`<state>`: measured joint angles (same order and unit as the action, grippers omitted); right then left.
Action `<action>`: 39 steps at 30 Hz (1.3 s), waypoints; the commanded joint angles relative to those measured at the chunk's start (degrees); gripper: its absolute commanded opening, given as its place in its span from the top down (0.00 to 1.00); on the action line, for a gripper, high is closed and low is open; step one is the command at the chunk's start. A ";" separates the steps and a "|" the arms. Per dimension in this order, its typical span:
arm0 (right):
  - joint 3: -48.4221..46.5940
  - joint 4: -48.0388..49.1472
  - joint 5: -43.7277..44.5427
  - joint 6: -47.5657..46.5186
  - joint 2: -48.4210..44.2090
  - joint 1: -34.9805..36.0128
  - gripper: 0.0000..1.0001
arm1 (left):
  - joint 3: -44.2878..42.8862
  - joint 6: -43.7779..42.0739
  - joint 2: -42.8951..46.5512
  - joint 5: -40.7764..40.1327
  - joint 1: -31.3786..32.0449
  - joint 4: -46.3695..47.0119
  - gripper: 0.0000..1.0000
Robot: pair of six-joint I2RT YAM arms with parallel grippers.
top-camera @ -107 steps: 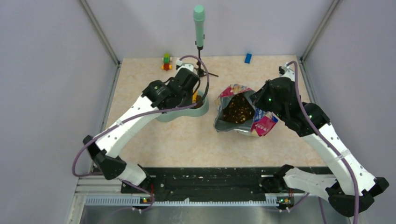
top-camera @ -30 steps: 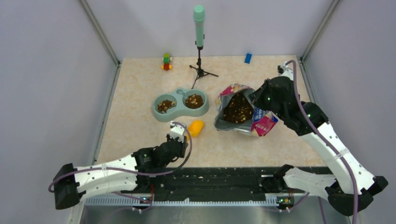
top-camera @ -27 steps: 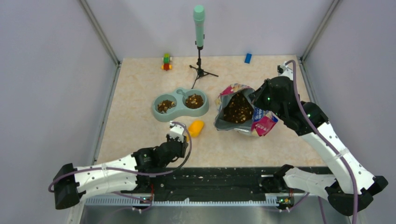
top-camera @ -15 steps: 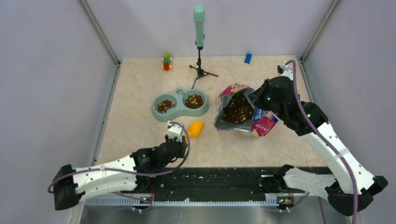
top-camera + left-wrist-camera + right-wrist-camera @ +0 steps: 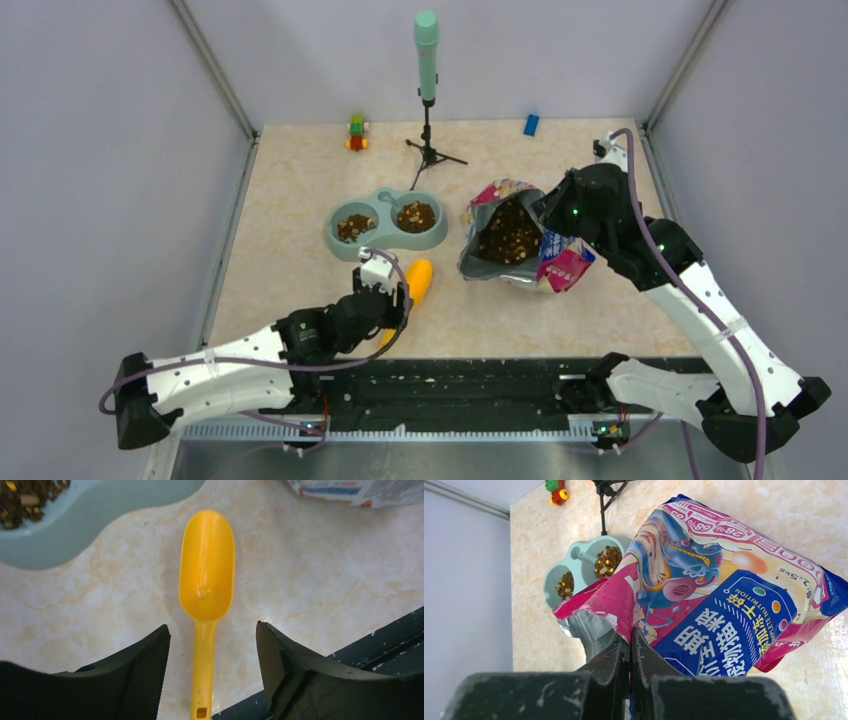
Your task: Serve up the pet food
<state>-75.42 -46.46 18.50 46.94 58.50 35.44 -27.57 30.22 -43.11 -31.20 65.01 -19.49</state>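
Note:
The pet food (image 5: 416, 215) fills both cups of a pale green double bowl (image 5: 385, 240); more of it shows inside the open cat food bag (image 5: 510, 232). In the right wrist view my right gripper (image 5: 630, 636) is shut on the bag's (image 5: 724, 605) torn rim, with the bowl (image 5: 579, 562) beyond. A yellow scoop (image 5: 206, 570) lies empty and flat on the table. Its handle runs between the fingers (image 5: 145, 670) of my left gripper (image 5: 212, 630), which is open and does not touch it. From above, my left gripper (image 5: 385, 295) sits just in front of the bowl, beside the scoop (image 5: 420, 280).
A green microphone on a tripod (image 5: 428, 100) stands behind the bowl. Toy blocks (image 5: 356, 132) and a blue block (image 5: 531, 124) lie at the back edge. A black rail (image 5: 450, 385) runs along the near edge. Grey walls close in on both sides.
My left gripper has opened wide and let go of the scoop's handle; the scoop now lies on the table. The left arm has moved down and away from the bowl. The right arm has not moved.

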 commanded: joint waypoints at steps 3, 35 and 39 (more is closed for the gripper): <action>-0.09 1.24 -2.70 -1.52 -0.84 -0.46 1.00 | -12.17 -14.45 -1.79 -1.61 0.21 6.54 0.33; -21.53 -16.48 -30.87 -30.29 10.23 -8.09 1.00 | -42.46 -68.61 -27.46 45.60 -19.54 3.88 0.33; -22.99 -17.93 -31.65 -31.25 11.29 -8.76 1.00 | -46.99 -71.24 -30.63 51.06 -19.70 -0.51 0.35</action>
<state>-93.45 -64.25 -9.23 17.37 70.02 27.44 -69.01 -35.55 -71.68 12.60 45.67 -15.79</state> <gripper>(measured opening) 0.013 0.655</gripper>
